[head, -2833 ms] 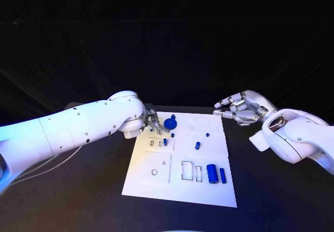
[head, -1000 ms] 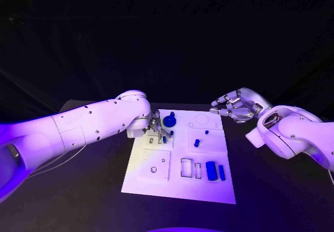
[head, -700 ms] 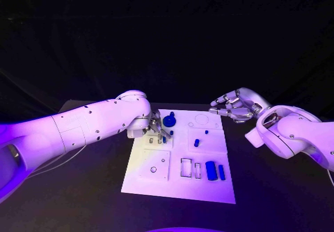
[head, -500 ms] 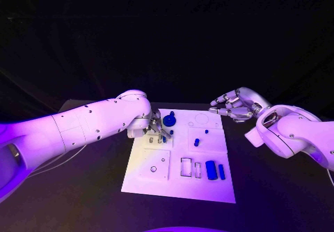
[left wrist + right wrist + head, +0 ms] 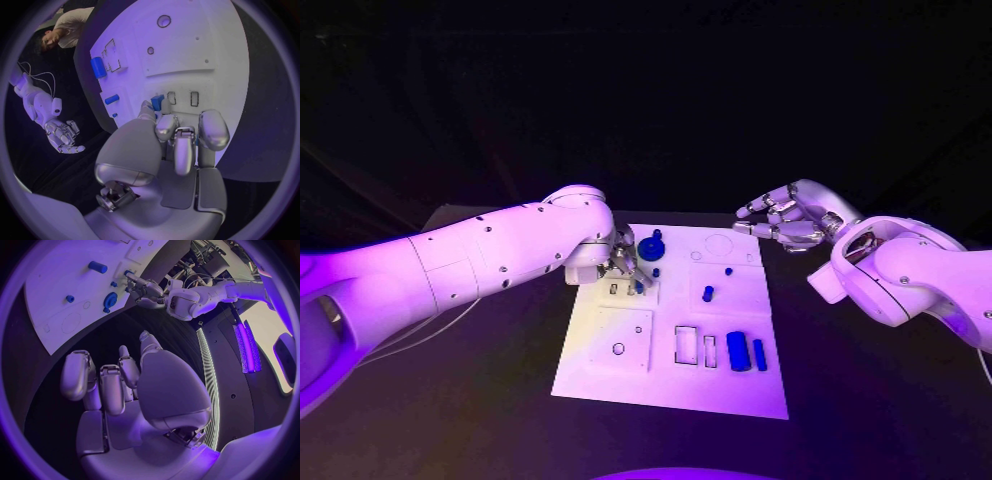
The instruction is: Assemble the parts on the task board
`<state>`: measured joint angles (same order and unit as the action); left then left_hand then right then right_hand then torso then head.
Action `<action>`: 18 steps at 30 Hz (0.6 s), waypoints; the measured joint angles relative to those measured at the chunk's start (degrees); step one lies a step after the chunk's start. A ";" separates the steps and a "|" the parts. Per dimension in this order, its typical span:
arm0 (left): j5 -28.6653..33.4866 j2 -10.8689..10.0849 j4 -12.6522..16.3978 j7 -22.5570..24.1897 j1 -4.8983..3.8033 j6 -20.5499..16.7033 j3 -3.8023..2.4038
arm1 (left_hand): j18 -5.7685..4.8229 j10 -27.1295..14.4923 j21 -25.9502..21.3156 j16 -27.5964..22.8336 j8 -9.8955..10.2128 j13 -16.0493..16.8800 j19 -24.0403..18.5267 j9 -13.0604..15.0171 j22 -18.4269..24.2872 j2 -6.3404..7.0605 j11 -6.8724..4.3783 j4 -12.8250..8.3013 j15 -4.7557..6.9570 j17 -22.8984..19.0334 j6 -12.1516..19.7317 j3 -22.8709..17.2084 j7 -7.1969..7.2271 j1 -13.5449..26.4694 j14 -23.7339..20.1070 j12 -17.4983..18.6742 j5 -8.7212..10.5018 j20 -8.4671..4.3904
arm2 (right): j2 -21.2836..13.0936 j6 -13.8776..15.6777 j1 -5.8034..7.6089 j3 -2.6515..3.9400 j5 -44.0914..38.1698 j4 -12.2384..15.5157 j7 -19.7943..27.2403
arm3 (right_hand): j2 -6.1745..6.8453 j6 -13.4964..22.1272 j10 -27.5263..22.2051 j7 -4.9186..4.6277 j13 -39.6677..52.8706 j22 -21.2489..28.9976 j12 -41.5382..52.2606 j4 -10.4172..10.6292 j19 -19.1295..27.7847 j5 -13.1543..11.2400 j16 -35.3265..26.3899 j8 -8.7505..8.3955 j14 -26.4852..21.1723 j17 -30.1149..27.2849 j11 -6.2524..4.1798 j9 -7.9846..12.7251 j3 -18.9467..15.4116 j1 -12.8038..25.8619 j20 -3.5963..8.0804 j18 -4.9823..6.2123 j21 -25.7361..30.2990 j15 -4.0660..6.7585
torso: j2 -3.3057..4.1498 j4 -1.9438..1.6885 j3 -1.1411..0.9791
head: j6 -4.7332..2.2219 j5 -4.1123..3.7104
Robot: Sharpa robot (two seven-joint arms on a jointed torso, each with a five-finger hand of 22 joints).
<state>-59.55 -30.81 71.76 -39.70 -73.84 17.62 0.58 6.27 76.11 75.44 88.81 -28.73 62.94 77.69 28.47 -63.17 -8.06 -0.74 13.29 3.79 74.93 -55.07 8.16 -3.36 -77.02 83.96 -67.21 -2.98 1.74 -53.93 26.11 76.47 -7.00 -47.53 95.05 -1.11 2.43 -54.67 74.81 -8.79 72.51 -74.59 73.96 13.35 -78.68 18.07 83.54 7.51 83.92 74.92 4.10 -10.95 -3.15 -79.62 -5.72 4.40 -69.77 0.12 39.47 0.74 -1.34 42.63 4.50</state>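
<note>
**Left hand down on the board, right hand parked off to the side**

My left hand (image 5: 623,266) is down at the far left part of the board (image 5: 625,385), fingers curled together over the little slots there. From my wrist cam the fingertips (image 5: 177,134) bunch right next to a small blue part (image 5: 157,102) sitting by two slots, and the thumb looks like it touches that part, but I honestly can't tell if I've got it pinched or I'm just resting beside it.

My right hand (image 5: 785,221) hangs above the table just past the board's far right corner, holding nothing. Fingers are loosely bent and apart, palm turned toward the board. Its own wrist cam shows the same thing: fingers (image 5: 100,385) spread, nothing between them.

Rest of the board, going outward from my left hand:
- a round blue knob (image 5: 651,250) just right of my fingers, near the far edge
- a short blue peg (image 5: 708,295) lying around the middle, with a tiny blue dot (image 5: 728,272) a bit farther out
- a fat blue cylinder (image 5: 737,353) and a thinner blue bar (image 5: 760,355) side by side at the near right, next to two rectangular cutouts
- a square plate with a small hole at the near left

The board lies flat on the black table (image 5: 877,400).
</note>
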 measured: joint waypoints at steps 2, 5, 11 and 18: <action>0.16 0.00 -0.03 0.04 -0.02 0.02 0.00 | 0.00 -0.27 0.19 0.00 0.00 -0.09 0.00 0.06 -0.07 -0.31 -0.09 -0.48 0.00 0.00 0.20 -0.92 0.18 -0.85 0.00 0.00 0.01 0.00 | 0.01 0.00 -0.01 0.00 0.00 -0.03 0.00 | 0.00 0.00 0.00 0.00 0.00 0.00 0.00 0.00 0.00 0.00 0.00 0.00 0.00 0.00 0.00 0.00 0.00 0.00 0.00 0.00 0.00 0.00 | 0.00 0.00 0.00 | 0.07 0.01; 0.34 0.01 -0.09 0.10 -0.08 0.02 -0.06 | 0.01 -0.27 0.24 0.00 0.01 -0.44 0.00 0.07 -0.17 -0.50 -0.09 -1.22 0.00 -0.01 0.50 -2.47 0.07 -2.23 0.00 0.48 0.05 0.00 | 0.02 -0.02 -0.02 -0.01 0.00 -0.05 0.00 | 0.00 0.00 0.00 0.00 0.00 0.00 0.00 0.00 0.00 0.00 0.00 0.00 0.00 0.00 0.00 0.00 0.00 0.00 0.00 0.00 0.00 0.00 | 0.00 0.01 0.01 | 0.15 0.05; 0.70 -0.02 -0.16 0.25 -0.15 0.02 -0.10 | 0.00 -0.78 0.24 0.00 0.64 -1.02 0.00 0.10 -0.26 -0.46 -0.20 -2.46 0.20 -0.01 1.24 -5.76 -0.03 -4.36 0.20 1.31 0.43 0.00 | 0.00 -0.05 -0.06 -0.02 0.00 -0.08 0.00 | 0.00 0.00 0.00 0.00 0.01 0.00 0.00 0.10 0.00 0.00 0.00 0.00 0.00 0.00 0.00 -0.03 -0.10 0.00 0.00 0.00 0.00 0.00 | -0.02 0.01 0.01 | 0.24 0.12; 1.20 -0.79 0.38 0.51 -0.14 -0.09 -0.07 | 0.00 -1.13 0.45 0.00 1.51 -1.72 -0.20 0.05 -0.52 0.93 -0.46 -0.70 0.41 -0.01 1.75 -8.73 -0.12 -6.93 -0.01 2.19 0.22 -0.21 | -0.06 -0.07 -0.08 -0.04 0.01 -0.12 0.00 | 0.00 0.00 0.00 0.00 0.01 0.00 0.00 0.16 0.00 0.00 0.00 0.00 0.00 -0.01 0.00 -0.04 -0.16 0.00 0.00 0.00 0.00 0.00 | -0.07 -0.03 0.01 | 0.29 0.16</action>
<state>-58.35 -31.60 72.14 -39.19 -73.98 17.53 0.51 6.27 74.98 75.89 88.82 -27.22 61.21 77.48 28.51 -63.69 -7.13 -1.21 12.58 4.20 74.92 -53.32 -0.58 -3.47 -83.95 83.95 -65.02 -2.75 1.53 -54.00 26.04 76.39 -7.04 -47.53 94.93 -1.11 2.43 -54.67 74.81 -8.79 72.52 -74.59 73.96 13.51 -78.68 18.07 83.54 7.51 83.92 74.91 4.10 -10.99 -3.32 -79.63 -5.72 4.40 -69.77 0.12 39.40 0.71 -1.33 42.91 4.66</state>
